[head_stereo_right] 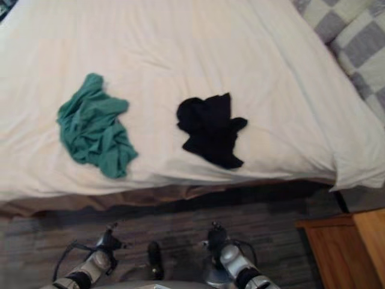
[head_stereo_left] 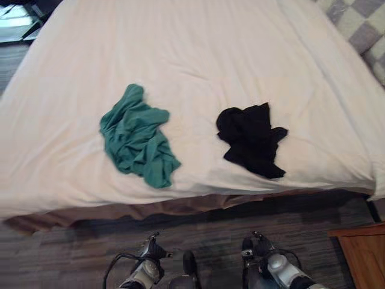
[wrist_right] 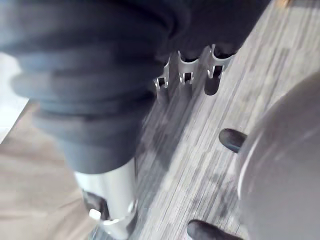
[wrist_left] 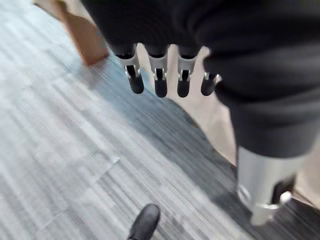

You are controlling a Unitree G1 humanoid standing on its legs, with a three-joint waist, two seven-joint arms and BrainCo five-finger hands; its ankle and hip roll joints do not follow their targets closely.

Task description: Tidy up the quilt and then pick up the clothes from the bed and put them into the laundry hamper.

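A crumpled green garment (head_stereo_left: 137,136) lies on the white quilt (head_stereo_left: 198,54), left of the middle and near the bed's front edge. About a forearm's length to its right lies a bunched black garment (head_stereo_left: 251,139). The quilt is spread flat over the bed with shallow creases. Both hands hang low over the floor in front of the bed, well short of the clothes. In the left wrist view, my left hand (head_stereo_left: 148,256) has straight fingers (wrist_left: 157,75) with nothing in them. My right hand (head_stereo_left: 258,248) is the same, its fingers (wrist_right: 186,75) extended and empty.
A brown bed skirt (head_stereo_left: 150,211) hangs along the bed's front edge above grey plank flooring (head_stereo_left: 72,253). A wooden cabinet (head_stereo_left: 364,256) stands at the lower right. Grey and white checkered bedding (head_stereo_left: 361,24) lies at the bed's far right corner.
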